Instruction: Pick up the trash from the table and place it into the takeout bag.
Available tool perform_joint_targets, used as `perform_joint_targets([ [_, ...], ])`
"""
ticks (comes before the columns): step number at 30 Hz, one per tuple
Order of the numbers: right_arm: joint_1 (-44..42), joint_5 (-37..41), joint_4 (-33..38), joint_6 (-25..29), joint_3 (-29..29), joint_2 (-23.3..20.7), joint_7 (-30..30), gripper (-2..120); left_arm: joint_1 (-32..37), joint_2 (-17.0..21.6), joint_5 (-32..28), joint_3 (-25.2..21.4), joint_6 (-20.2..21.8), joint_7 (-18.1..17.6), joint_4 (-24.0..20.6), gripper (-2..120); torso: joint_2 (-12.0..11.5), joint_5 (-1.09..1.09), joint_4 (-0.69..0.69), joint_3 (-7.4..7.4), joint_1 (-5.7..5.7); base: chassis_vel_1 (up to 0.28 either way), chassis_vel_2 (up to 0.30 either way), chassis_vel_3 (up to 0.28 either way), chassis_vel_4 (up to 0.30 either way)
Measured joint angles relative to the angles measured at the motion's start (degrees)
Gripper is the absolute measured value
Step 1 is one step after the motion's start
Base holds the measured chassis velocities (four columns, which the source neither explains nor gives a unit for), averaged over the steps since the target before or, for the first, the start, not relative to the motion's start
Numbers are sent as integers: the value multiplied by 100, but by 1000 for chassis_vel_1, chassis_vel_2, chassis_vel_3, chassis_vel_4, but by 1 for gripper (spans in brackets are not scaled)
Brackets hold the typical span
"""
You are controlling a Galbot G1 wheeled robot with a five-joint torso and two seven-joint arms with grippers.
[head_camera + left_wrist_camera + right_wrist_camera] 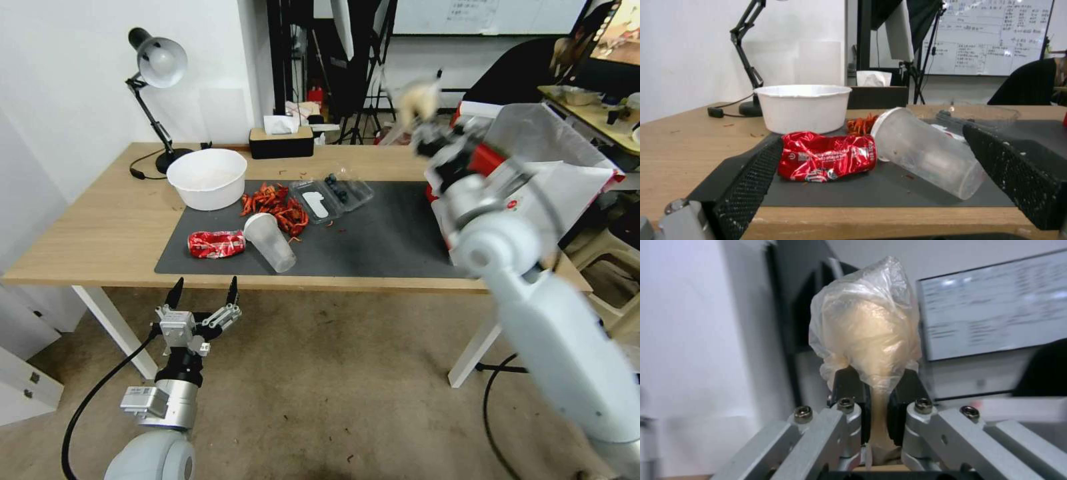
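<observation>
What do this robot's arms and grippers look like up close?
Both arms are smooth, rounded, pale grey-white shells. The left gripper has bare metal linkages, two slim black fingers with textured mesh-like pads, and a black cable looping from its wrist. The right gripper has silvery bolted links and black pads.

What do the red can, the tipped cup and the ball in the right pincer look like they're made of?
Red can: thin glossy metal, judging by its sharp crumpled creases. Clear cup: frosted see-through plastic, lying on its side. Pale ball: something beige wrapped in thin crinkly plastic film, squeezed in the right pincer; its contents are unclear.
</observation>
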Motion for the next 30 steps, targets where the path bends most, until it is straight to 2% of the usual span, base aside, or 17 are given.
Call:
perform_joint_targets([
  [2, 127, -144, -75, -408, 117, -137, 401, 6, 4, -15, 15, 18, -5, 5, -8, 100, 0, -2, -1, 0, 0, 0, 0, 0, 0],
  [3, 127, -144, -75, -408, 117, -137, 401, 6, 4, -15, 15, 18, -5, 5, -8, 100, 0, -2, -1, 0, 0, 0, 0, 0, 0],
  [6, 230, -185, -224, -1222, 242, -211, 1050, 6, 12, -29, 30, 40, -11, 11, -15, 100, 0, 0, -1, 1, 0, 0, 0, 0, 0],
  [7, 230, -185, -224, -1222, 242, -211, 1050, 6, 12, -29, 30, 40, -11, 11, -15, 100, 0, 0, -1, 1, 0, 0, 0, 0, 0],
  [10, 321, 128, -346, -1804, 295, -215, 1560, 6, 20, -18, 33, 36, -18, 13, -25, 100, 0, 0, 0, 1, 0, 0, 0, 0, 0],
  [16, 434, 902, -459, -2257, 353, -148, 2190, 6, 36, -13, 33, 26, -24, 13, -44, 100, 0, -1, 0, 1, 0, 0, 0, 0, 0],
  [19, 443, 1131, -477, -2354, 414, -118, 2323, 6, 43, -11, 33, 22, -32, 13, -44, 100, 0, -2, 1, 1, 0, 0, 0, 0, 0],
  [21, 434, 1172, -477, -2368, 442, -113, 2344, 9, 45, -8, 33, 20, -35, 13, -44, 100, 0, -2, 1, 1, 0, 0, 0, 0, 0],
  [24, 390, 1261, -436, -2399, 519, -127, 2379, 25, 49, -3, 33, 19, -40, 13, -45, 100, 0, -1, 0, 1, 0, 0, 0, 0, 0],
  [25, 390, 1261, -436, -2399, 519, -127, 2379, 25, 49, -3, 33, 19, -40, 13, -45, 100, 0, -1, 0, 1, 0, 0, 0, 0, 0],
  [30, 357, 1367, -370, -2430, 646, -196, 2413, 44, 48, -12, 39, 40, -42, 16, -46, 100, 0, -2, 0, 0, 0, 0, 0, 0, 0],
])
